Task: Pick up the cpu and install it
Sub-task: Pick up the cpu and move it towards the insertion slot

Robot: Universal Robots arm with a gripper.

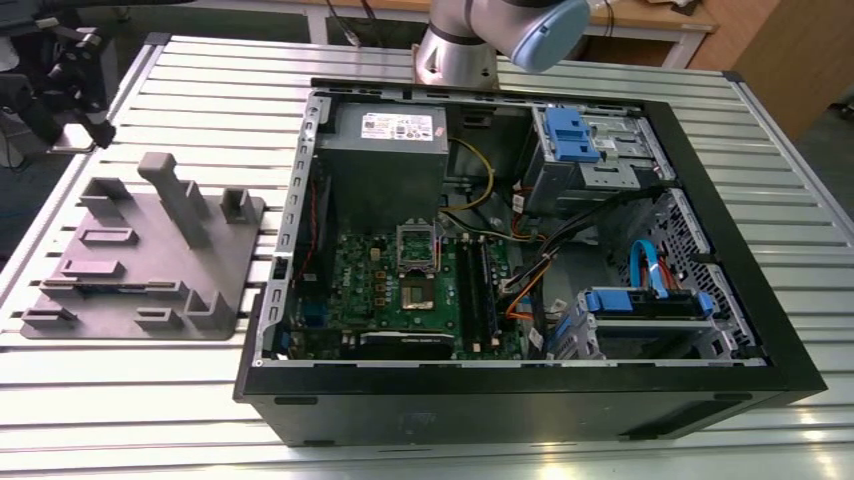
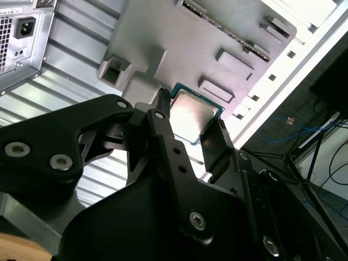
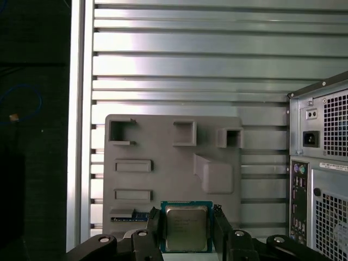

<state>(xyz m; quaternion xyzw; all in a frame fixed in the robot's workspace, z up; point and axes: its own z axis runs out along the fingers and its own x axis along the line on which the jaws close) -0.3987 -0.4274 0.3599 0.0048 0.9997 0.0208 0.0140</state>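
Observation:
The cpu [image 3: 186,228] is a small square chip with a silvery top and a thin rim. It sits between my gripper's [image 3: 186,215] two black fingers [image 3: 154,228], which press on its opposite edges. The second wrist view gives the same grip: the cpu [image 2: 197,115] in the gripper [image 2: 191,110]. It hangs well above the grey plastic tray [image 3: 163,141], apart from it. In the exterior view the green motherboard [image 1: 360,300] lies inside the open computer case [image 1: 747,300], with the socket [image 1: 418,295] and its metal frame [image 1: 418,243] hinged up.
The grey tray [image 1: 147,250] with upright blocks stands on the slatted metal table [image 1: 160,400], at the exterior view's left of the case. The case's rear with its power inlet [image 3: 311,138] is beside the tray. Cables [image 1: 534,270] and blue drive bays [image 1: 567,135] crowd the case.

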